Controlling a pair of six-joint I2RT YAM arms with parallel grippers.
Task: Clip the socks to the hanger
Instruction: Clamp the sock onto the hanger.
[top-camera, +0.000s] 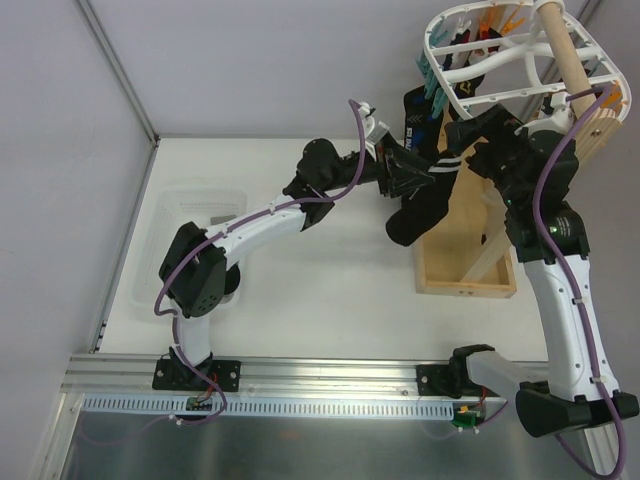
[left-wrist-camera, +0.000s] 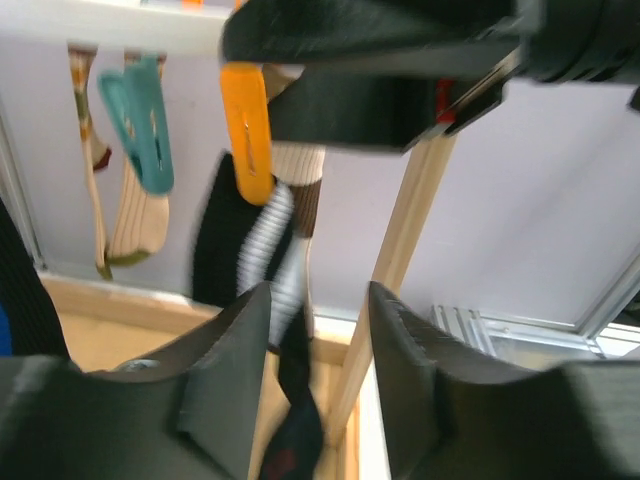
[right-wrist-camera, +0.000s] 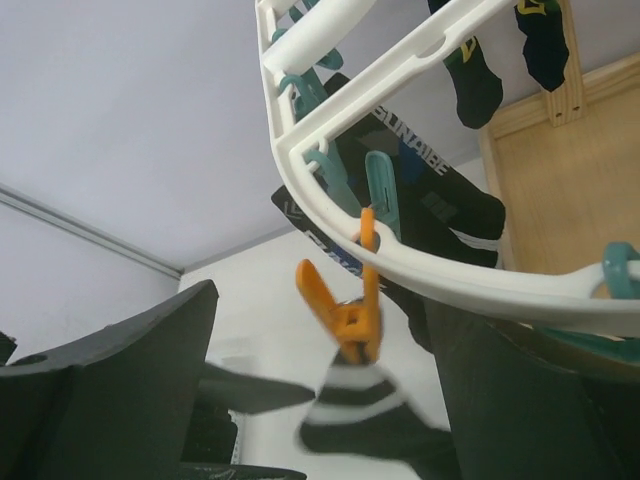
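Two arms stand at the desk: one left arm and one right arm. There is one white hanger, one wooden pole with one box base, and one mesh basket. The right wrist view shows one orange peg and at least four teal pegs. Five socks show there: two lettered socks, one striped sock and two dark ones with yellow marks.

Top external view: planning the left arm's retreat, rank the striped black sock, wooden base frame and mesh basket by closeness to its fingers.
1. Striped black sock, beside the left fingers.
2. Wooden base frame, lower right.
3. Mesh basket, far left.
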